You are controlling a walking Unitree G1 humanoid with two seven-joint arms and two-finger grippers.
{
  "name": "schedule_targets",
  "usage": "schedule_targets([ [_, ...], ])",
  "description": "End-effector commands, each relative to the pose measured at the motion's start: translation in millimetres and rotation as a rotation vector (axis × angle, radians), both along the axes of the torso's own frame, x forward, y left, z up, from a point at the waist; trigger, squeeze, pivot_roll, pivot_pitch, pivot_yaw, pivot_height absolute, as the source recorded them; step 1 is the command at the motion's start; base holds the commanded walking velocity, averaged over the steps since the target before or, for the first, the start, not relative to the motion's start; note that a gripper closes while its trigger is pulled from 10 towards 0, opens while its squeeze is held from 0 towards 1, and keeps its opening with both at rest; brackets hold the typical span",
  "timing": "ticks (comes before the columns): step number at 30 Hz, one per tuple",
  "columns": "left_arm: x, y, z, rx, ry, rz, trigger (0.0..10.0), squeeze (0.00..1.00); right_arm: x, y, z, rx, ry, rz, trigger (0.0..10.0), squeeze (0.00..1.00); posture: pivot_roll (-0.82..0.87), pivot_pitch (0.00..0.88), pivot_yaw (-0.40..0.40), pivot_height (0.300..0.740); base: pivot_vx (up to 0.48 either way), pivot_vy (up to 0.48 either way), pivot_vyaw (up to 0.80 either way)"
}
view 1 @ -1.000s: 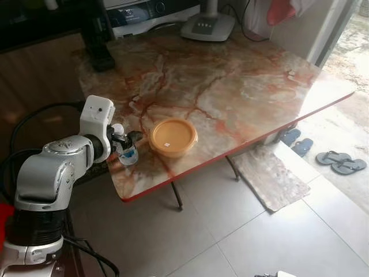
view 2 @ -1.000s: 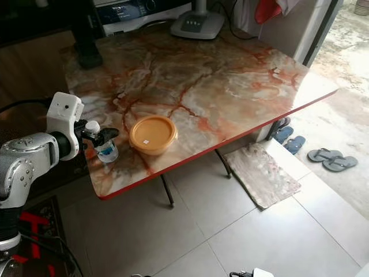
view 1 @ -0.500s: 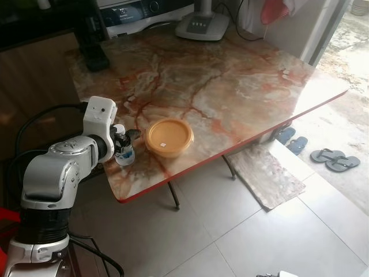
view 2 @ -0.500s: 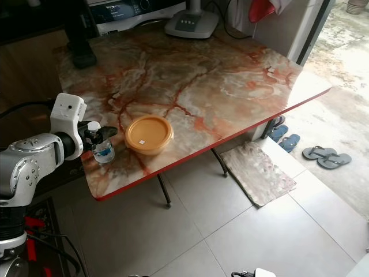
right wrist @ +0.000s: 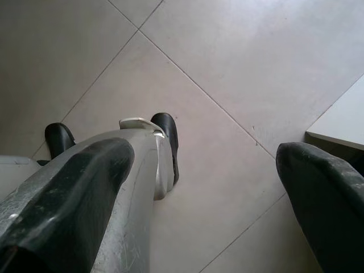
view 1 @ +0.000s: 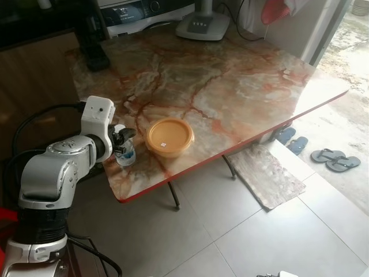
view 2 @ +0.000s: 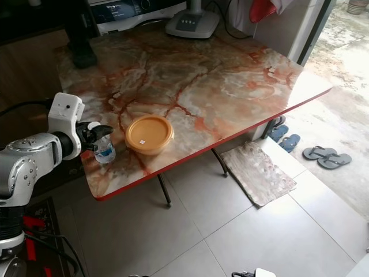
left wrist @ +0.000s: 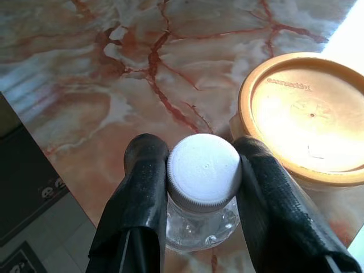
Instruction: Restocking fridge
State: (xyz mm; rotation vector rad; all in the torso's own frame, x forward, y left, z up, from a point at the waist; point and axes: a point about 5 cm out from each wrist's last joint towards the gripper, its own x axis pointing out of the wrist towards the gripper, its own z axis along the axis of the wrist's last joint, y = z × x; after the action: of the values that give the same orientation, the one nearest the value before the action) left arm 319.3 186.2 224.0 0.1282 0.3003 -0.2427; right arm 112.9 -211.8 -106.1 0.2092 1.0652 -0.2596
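Marble table [view 1: 230,86], left fingers [left wrist: 142,187] pinching bottle [left wrist: 203,170]

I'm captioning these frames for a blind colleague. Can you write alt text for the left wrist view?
The left gripper has its two black fingers closed around the white cap of a small clear bottle standing on a red-veined marble table. An orange lidded container sits right beside the bottle.

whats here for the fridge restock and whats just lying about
For the job:
- small clear bottle with a white cap, gripped at the neck by the left claw
- orange lidded tub beside it on the marble table

Lying about:
- sandals and a mat on the floor
- appliance and fan base at the table's far edge
- right claw, idle over the tiles
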Motion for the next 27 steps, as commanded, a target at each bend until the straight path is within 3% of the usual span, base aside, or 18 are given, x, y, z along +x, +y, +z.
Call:
schedule_targets([
  [1, -3.3, 7.9, -4, 0.028, 0.029, 0.031, 0.0, 0.0, -12.3, 3.8, -4, 0.018, 0.049, 0.003, 10.0, 0.0, 0.14, 0.115, 0.01, 0.74, 0.0, 0.0, 0.0],
  [7, -5.5, 16.9, -5, 0.052, 0.032, 0.06, 0.0, 0.0, -12.0, 4.9, -4, 0.023, 0.049, 0.005, 10.0, 0.0, 0.15, 0.114, 0.013, 0.74, 0.0, 0.0, 0.0],
  [12, -6.1, 34.9, 2, 0.11, -0.006, 0.129, 0.0, 0.0, -11.8, 6.5, -5, 0.028, 0.048, 0.006, 10.0, 0.0, 0.16, 0.114, 0.016, 0.74, 0.0, 0.0, 0.0],
  [14, -7.8, 63.8, 11, 0.18, -0.046, 0.242, 0.0, 0.0, -11.7, 8.0, -5, 0.031, 0.048, 0.007, 10.0, 0.0, 0.16, 0.113, 0.021, 0.74, 0.0, 0.0, 0.0],
  [16, -8.6, 70.5, 12, 0.192, -0.05, 0.268, 0.0, 0.0, -11.7, 8.5, -5, 0.032, 0.047, 0.006, 10.0, 0.0, 0.16, 0.114, 0.023, 0.74, 0.0, 0.0, 0.0],
  [17, -14.0, 94.1, 9, 0.21, -0.046, 0.348, 0.0, 0.0, -11.5, 9.1, -5, 0.033, 0.046, 0.005, 10.0, 0.0, 0.17, 0.115, 0.023, 0.74, 0.0, 0.0, 0.0],
  [18, -14.0, 94.1, 9, 0.21, -0.046, 0.348, 0.0, 0.0, -11.5, 9.1, -5, 0.033, 0.046, 0.005, 10.0, 0.0, 0.17, 0.115, 0.023, 0.74, 0.0, 0.0, 0.0],
  [21, -27.5, 134.9, -13, 0.203, -0.047, 0.497, 0.0, 0.0, -11.1, 10.0, -5, 0.036, 0.046, 0.006, 10.0, 0.0, 0.17, 0.115, 0.023, 0.74, 0.0, 0.0, 0.0],
  [22, -27.5, 134.9, -13, 0.203, -0.047, 0.497, 0.0, 0.0, -11.1, 10.0, -5, 0.036, 0.046, 0.006, 10.0, 0.0, 0.17, 0.115, 0.023, 0.74, 0.0, 0.0, 0.0],
  [23, -30.5, 141.2, -27, 0.172, -0.051, 0.511, 10.0, 0.0, -11.0, 10.0, -5, 0.036, 0.046, 0.006, 10.0, 0.0, 0.17, 0.118, 0.021, 0.74, 0.0, 0.0, 0.0],
  [24, -30.5, 141.2, -27, 0.172, -0.051, 0.511, 10.0, 0.0, -11.0, 10.0, -5, 0.036, 0.046, 0.006, 10.0, 0.0, 0.17, 0.118, 0.021, 0.74, 0.0, 0.0, 0.0],
  [26, -39.7, 145.9, -70, 0.119, -0.015, 0.505, 10.0, 0.0, -10.5, 9.8, -5, 0.036, 0.046, 0.009, 10.0, 0.0, 0.17, 0.118, 0.02, 0.74, 0.0, 0.0, 0.0],
  [27, -41.7, 144.5, -79, 0.108, -0.011, 0.494, 10.0, 0.0, -10.4, 9.8, -5, 0.037, 0.046, 0.009, 10.0, 0.0, 0.17, 0.118, 0.02, 0.74, 0.0, 0.0, 0.0],
])
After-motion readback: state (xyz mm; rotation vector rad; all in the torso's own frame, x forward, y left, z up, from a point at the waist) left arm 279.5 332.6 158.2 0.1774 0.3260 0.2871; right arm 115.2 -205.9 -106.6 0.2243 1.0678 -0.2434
